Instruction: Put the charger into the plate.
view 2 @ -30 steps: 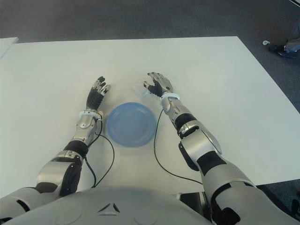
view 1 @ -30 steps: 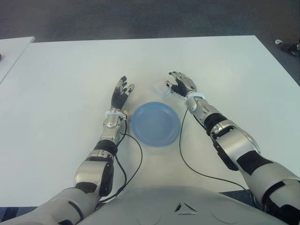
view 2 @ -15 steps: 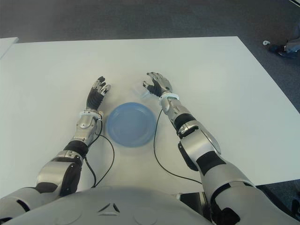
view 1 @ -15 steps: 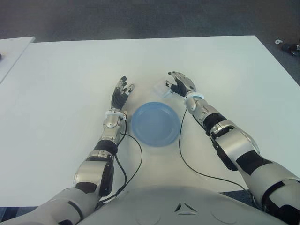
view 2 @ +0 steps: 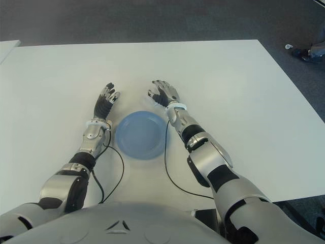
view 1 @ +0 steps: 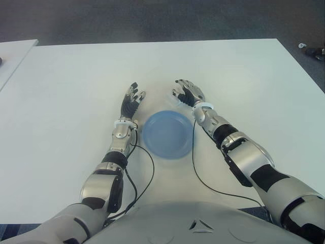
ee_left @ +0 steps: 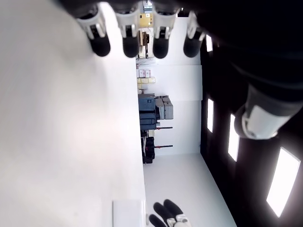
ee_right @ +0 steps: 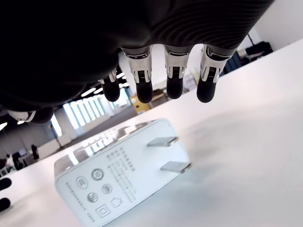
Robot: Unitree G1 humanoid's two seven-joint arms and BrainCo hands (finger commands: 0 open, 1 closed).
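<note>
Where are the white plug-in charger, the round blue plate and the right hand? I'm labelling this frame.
white plug-in charger [ee_right: 118, 175]: right wrist view, on its printed face.
round blue plate [view 1: 168, 134]: left eye view, on its bare centre.
right hand [view 1: 187, 93]: left eye view, on its middle.

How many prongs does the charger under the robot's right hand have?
2. Both flat metal prongs stick out side by side from one end of the white charger, which lies on the table beneath the open right hand, beyond the blue plate.
</note>
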